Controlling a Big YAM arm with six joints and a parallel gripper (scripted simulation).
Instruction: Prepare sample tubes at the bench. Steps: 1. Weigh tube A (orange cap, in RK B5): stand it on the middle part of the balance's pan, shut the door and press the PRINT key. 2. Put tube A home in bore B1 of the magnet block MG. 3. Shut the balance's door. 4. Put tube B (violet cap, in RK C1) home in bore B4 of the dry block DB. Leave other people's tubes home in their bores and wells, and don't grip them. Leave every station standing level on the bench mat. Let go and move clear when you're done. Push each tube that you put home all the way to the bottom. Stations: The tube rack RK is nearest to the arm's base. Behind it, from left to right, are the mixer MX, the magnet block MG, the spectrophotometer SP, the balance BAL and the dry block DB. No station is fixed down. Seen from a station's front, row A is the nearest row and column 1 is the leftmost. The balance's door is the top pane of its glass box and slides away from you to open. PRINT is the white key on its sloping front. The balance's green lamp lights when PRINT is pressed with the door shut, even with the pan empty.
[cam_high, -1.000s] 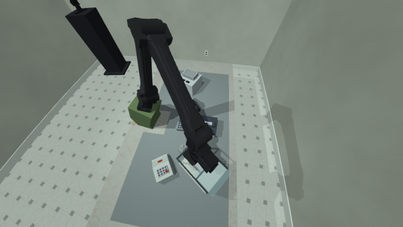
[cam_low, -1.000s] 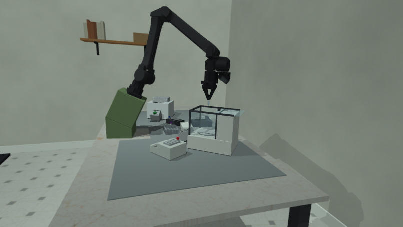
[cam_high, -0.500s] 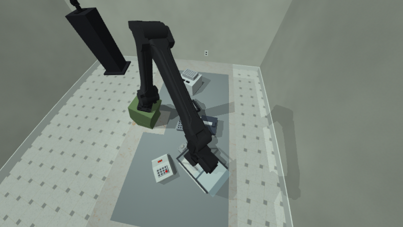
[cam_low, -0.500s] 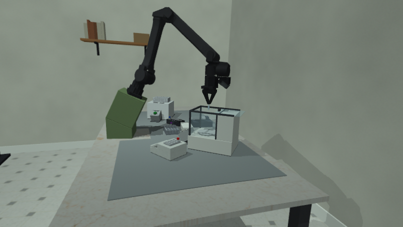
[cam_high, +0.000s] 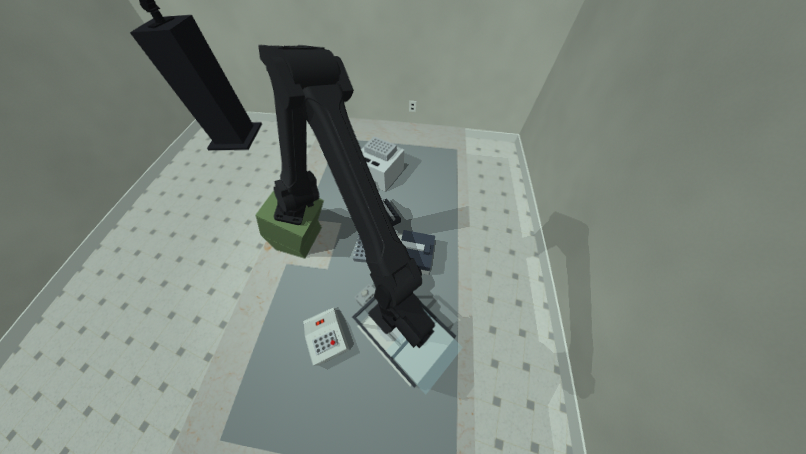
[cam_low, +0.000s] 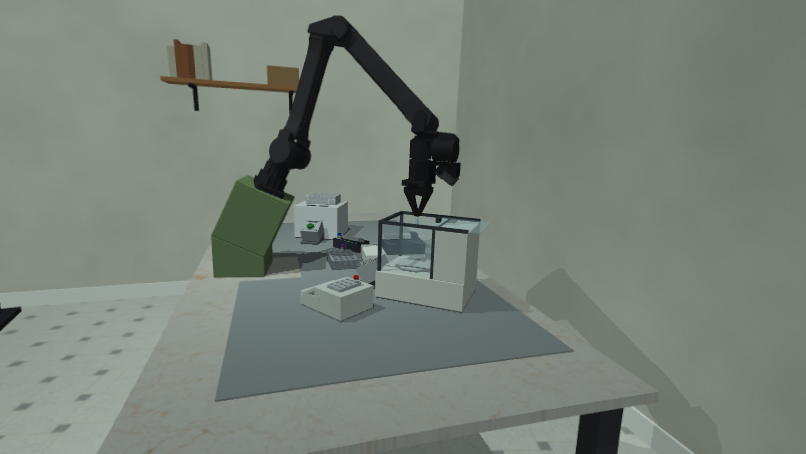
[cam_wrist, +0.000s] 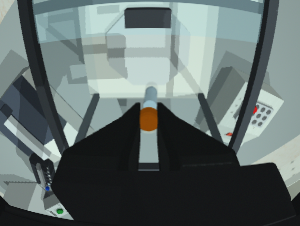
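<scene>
My gripper (cam_low: 417, 213) (cam_wrist: 148, 110) is shut on tube A (cam_low: 417, 221) (cam_wrist: 150, 95) by its orange cap. The tube hangs upright from the fingertips, at the top opening of the balance (cam_low: 418, 287). Its lower end looks level with or just below the glass box's top frame; the exact depth is unclear. The balance's door, with its dark handle (cam_low: 438, 219) (cam_wrist: 147, 18), is slid back and overhangs the rear. Tube B's violet cap (cam_low: 342, 246) shows at the tube rack (cam_low: 342, 259) (cam_high: 359, 250). The arm hides the fingertips in the top view.
The dry block (cam_high: 327, 338) (cam_low: 338, 301), holding a red-capped tube (cam_low: 355, 276), stands close beside the balance. On the other side are the dark spectrophotometer (cam_wrist: 37, 107), the black magnet block (cam_high: 392, 210) and the white mixer (cam_high: 389, 169) (cam_low: 323, 217). A green-knobbed box (cam_low: 310, 231) stands before the mixer.
</scene>
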